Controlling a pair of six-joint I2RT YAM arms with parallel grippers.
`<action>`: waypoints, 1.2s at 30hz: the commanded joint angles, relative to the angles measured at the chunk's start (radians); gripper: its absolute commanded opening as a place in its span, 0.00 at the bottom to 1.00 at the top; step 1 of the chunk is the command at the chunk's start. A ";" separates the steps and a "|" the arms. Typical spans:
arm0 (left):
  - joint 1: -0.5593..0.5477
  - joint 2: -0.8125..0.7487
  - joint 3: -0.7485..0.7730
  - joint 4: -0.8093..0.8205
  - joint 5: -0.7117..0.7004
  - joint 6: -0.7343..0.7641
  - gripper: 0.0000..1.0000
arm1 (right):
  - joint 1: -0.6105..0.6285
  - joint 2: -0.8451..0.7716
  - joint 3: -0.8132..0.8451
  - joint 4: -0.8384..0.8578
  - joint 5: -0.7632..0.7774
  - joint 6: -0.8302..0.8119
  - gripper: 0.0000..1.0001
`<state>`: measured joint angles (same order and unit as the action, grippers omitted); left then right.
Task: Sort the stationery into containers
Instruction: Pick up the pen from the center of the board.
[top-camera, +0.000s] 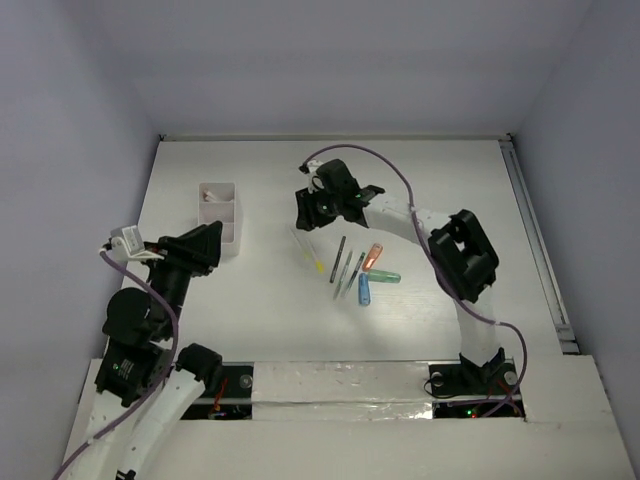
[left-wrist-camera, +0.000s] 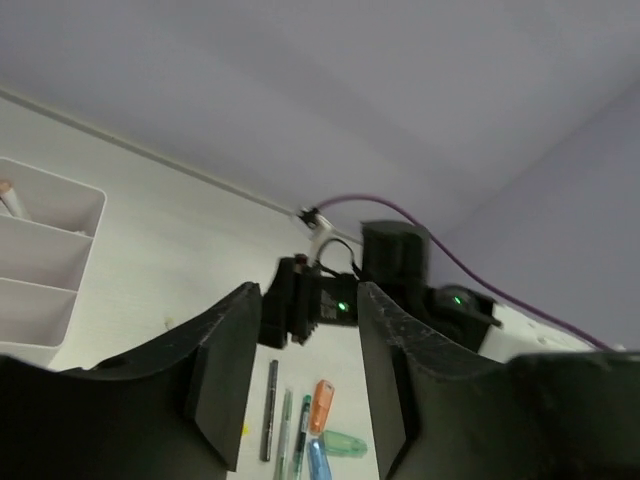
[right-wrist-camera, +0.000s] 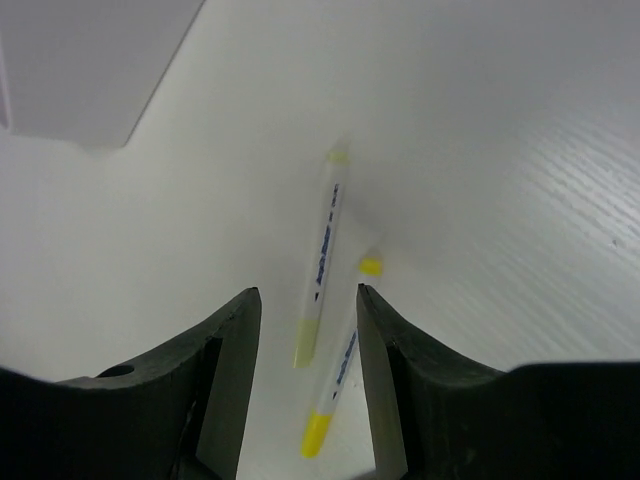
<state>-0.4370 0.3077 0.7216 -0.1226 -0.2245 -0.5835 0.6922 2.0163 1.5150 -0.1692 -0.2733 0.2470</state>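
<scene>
The white organizer (top-camera: 218, 215) stands at the left, its three compartments in a row; the far one holds a white stick with a pinkish end (left-wrist-camera: 8, 196). My right gripper (top-camera: 306, 222) hangs open over two white sticks with yellow ends (right-wrist-camera: 322, 262) (right-wrist-camera: 342, 385) that lie loose on the table between its fingers (right-wrist-camera: 225, 370). To their right lie two dark pens (top-camera: 340, 260), an orange marker (top-camera: 374, 256), a mint-green marker (top-camera: 383, 276) and a blue marker (top-camera: 364, 289). My left gripper (top-camera: 208, 243) is open and empty beside the organizer's near end.
The right arm's purple cable (top-camera: 385, 165) arcs over the back of the table. A rail (top-camera: 530, 220) runs along the right edge. Grey walls close in the back and sides. A pale box corner (right-wrist-camera: 80, 70) shows at the upper left of the right wrist view.
</scene>
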 joint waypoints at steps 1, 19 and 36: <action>0.000 -0.013 0.067 -0.168 0.071 0.027 0.41 | 0.033 0.105 0.236 -0.254 0.081 -0.094 0.49; 0.000 0.061 0.029 -0.134 0.106 0.106 0.43 | 0.127 0.490 0.731 -0.503 0.267 -0.144 0.47; 0.000 0.056 0.053 -0.158 0.090 0.145 0.45 | 0.182 0.622 0.847 -0.506 0.395 -0.204 0.11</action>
<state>-0.4370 0.3504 0.7521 -0.2977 -0.1284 -0.4618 0.8574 2.5744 2.3264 -0.6437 0.1101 0.0639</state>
